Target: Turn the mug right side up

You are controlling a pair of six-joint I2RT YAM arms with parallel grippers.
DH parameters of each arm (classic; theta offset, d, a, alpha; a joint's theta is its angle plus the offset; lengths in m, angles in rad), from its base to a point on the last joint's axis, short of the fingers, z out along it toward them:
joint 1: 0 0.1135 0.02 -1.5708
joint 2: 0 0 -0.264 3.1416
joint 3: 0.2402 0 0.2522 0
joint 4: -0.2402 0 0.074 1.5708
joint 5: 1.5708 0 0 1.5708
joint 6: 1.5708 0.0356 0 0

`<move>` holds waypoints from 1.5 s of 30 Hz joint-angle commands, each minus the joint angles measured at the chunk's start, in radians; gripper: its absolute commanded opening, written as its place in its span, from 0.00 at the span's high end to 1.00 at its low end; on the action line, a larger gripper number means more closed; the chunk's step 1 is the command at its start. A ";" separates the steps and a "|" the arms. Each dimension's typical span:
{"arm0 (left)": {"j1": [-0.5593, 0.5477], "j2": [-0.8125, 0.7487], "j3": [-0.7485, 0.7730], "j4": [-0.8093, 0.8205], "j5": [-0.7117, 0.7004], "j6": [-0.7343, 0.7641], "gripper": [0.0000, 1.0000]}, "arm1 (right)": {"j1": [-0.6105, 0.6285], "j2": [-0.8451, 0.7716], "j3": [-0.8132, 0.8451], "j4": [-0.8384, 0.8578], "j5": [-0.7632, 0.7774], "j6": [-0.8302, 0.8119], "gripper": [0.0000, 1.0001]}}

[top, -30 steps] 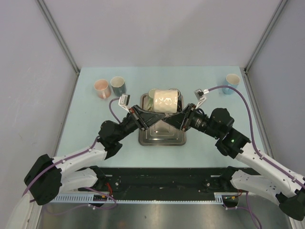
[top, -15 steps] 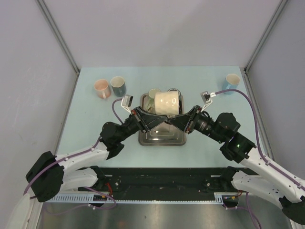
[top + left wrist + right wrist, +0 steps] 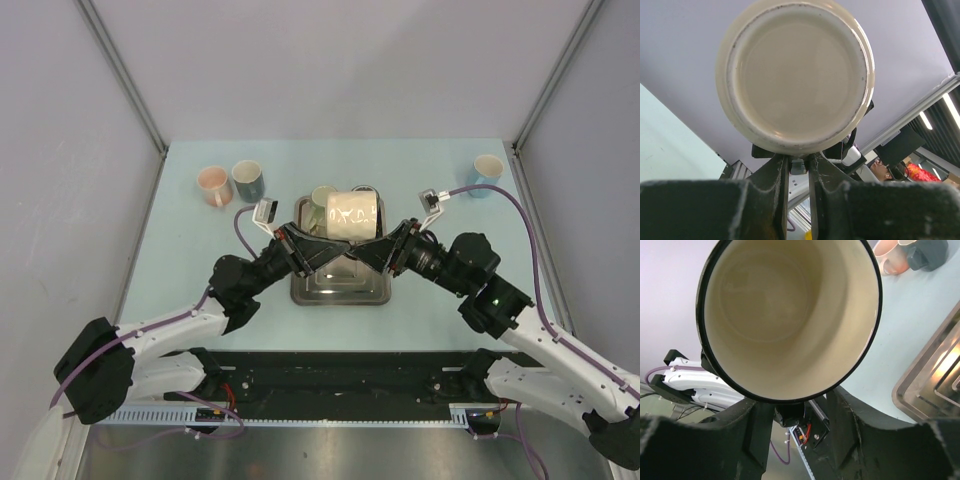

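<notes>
A cream mug (image 3: 353,215) lies on its side in the air above a steel tray (image 3: 340,290), with its mouth toward the right arm. My left gripper (image 3: 325,250) is shut under it, fingers (image 3: 777,175) pinched close together right beneath the mug's base (image 3: 795,75), seemingly on its handle, which is hidden. My right gripper (image 3: 378,250) is open. Its fingers (image 3: 757,432) stand wide apart just below the mug's black-rimmed mouth (image 3: 790,315), on either side of the left gripper's tip.
A green mug (image 3: 322,196) stands at the tray's far edge. A pink mug (image 3: 212,184) and a dark teal mug (image 3: 247,179) stand at the back left. A light blue mug (image 3: 487,173) stands at the back right.
The mug has hardly moved in the left gripper, its mouth still toward the right arm. The right gripper let go, drew back to the right, then came in a little.
</notes>
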 commanded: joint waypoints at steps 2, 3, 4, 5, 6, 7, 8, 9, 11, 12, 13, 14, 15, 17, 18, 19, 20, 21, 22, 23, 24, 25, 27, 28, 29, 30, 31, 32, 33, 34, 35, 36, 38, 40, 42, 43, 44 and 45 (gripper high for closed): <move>-0.006 -0.032 0.029 0.099 0.050 0.007 1.00 | -0.006 0.001 0.014 0.070 -0.014 0.016 0.53; -0.006 -0.030 0.029 0.100 0.050 0.005 1.00 | -0.006 0.004 0.012 0.073 -0.020 0.018 0.55; -0.006 -0.029 0.029 0.100 0.047 0.005 1.00 | -0.006 0.007 0.012 0.082 -0.025 0.021 0.58; -0.006 -0.029 0.029 0.102 0.048 0.005 1.00 | -0.008 0.010 0.012 0.088 -0.030 0.027 0.70; -0.006 -0.029 0.029 0.102 0.047 0.005 1.00 | -0.008 0.012 0.012 0.094 -0.034 0.029 0.74; -0.006 -0.027 0.027 0.103 0.048 0.005 1.00 | -0.008 0.018 0.012 0.104 -0.040 0.032 0.78; -0.006 -0.026 0.027 0.106 0.048 0.004 1.00 | -0.006 0.022 0.012 0.108 -0.054 0.036 0.90; -0.006 -0.026 0.024 0.108 0.047 0.004 1.00 | -0.008 0.024 0.014 0.113 -0.059 0.039 0.96; -0.006 -0.026 0.022 0.108 0.045 0.004 1.00 | -0.006 0.026 0.012 0.116 -0.065 0.042 1.00; -0.006 -0.029 0.019 0.108 0.042 0.004 1.00 | -0.008 0.026 0.014 0.114 -0.068 0.042 1.00; -0.006 -0.030 0.018 0.108 0.041 0.005 1.00 | -0.008 0.024 0.012 0.114 -0.071 0.041 1.00; -0.006 -0.030 0.016 0.103 0.038 0.007 1.00 | -0.006 0.021 0.012 0.111 -0.068 0.041 1.00; -0.006 -0.035 0.012 0.097 0.027 0.008 1.00 | -0.005 0.013 0.012 0.104 -0.065 0.036 1.00; -0.004 -0.043 0.006 0.080 0.016 0.011 0.98 | -0.006 0.004 0.012 0.093 -0.047 0.026 1.00; -0.004 -0.047 -0.001 0.074 0.012 0.013 0.95 | -0.005 -0.010 0.012 0.076 -0.034 0.022 1.00; -0.004 -0.049 -0.004 0.071 0.004 0.016 0.93 | -0.006 -0.013 0.012 0.067 -0.021 0.019 1.00; -0.004 -0.050 -0.005 0.070 0.004 0.021 0.90 | -0.006 -0.017 0.012 0.059 -0.014 0.018 1.00; -0.004 -0.052 -0.010 0.070 0.002 0.022 0.89 | -0.008 -0.022 0.012 0.041 -0.007 0.015 1.00; -0.004 -0.053 -0.010 0.070 0.001 0.024 0.89 | -0.008 -0.027 0.012 0.033 0.009 0.010 1.00; -0.004 -0.053 -0.011 0.071 0.001 0.025 0.92 | -0.008 -0.028 0.014 0.026 0.015 0.010 1.00; -0.004 -0.052 -0.013 0.074 0.004 0.030 0.97 | -0.006 -0.030 0.012 0.019 0.018 0.007 1.00; -0.004 -0.053 -0.011 0.079 0.005 0.031 0.99 | -0.009 -0.030 0.014 0.010 0.024 0.004 1.00; -0.004 -0.053 -0.010 0.079 0.005 0.033 1.00 | -0.009 -0.031 0.012 0.002 0.032 0.002 1.00; -0.004 -0.056 -0.010 0.074 0.002 0.034 1.00 | -0.008 -0.033 0.012 0.002 0.038 -0.002 1.00; -0.004 -0.059 -0.010 0.059 -0.005 0.035 0.95 | -0.008 -0.039 0.012 0.004 0.039 -0.005 1.00; -0.006 -0.061 -0.010 0.051 -0.007 0.033 0.89 | -0.006 -0.043 0.012 0.002 0.044 -0.005 1.00; -0.004 -0.063 -0.011 0.038 -0.010 0.033 0.79 | -0.006 -0.045 0.012 0.002 0.050 -0.010 1.00; -0.004 -0.064 -0.016 0.037 -0.012 0.031 0.76 | -0.008 -0.053 0.014 0.004 0.052 -0.013 1.00; -0.004 -0.063 -0.019 0.040 -0.013 0.031 0.73 | -0.008 -0.054 0.014 0.005 0.050 -0.016 1.00; -0.004 -0.063 -0.022 0.050 -0.015 0.028 0.70 | -0.008 -0.057 0.014 0.004 0.052 -0.016 1.00; -0.003 -0.063 -0.028 0.054 -0.018 0.025 0.67 | -0.006 -0.059 0.017 0.002 0.052 -0.017 1.00; -0.003 -0.061 -0.031 0.057 -0.021 0.022 0.64 | -0.006 -0.060 0.015 0.002 0.052 -0.019 1.00; -0.001 -0.061 -0.033 0.063 -0.021 0.016 0.60 | -0.006 -0.062 0.017 0.001 0.053 -0.021 1.00; 0.001 -0.058 -0.036 0.071 -0.021 0.013 0.58 | -0.006 -0.065 0.019 0.002 0.053 -0.022 1.00; 0.002 -0.059 -0.037 0.073 -0.021 0.012 0.57 | -0.006 -0.066 0.017 0.002 0.053 -0.022 1.00; 0.002 -0.059 -0.039 0.071 -0.018 0.010 0.56 | -0.006 -0.070 0.017 0.001 0.056 -0.022 1.00; 0.004 -0.058 -0.042 0.071 -0.018 0.010 0.55 | -0.006 -0.071 0.017 0.004 0.058 -0.022 1.00; 0.005 -0.064 -0.047 0.071 -0.018 0.008 0.54 | -0.008 -0.074 0.019 0.002 0.059 -0.024 1.00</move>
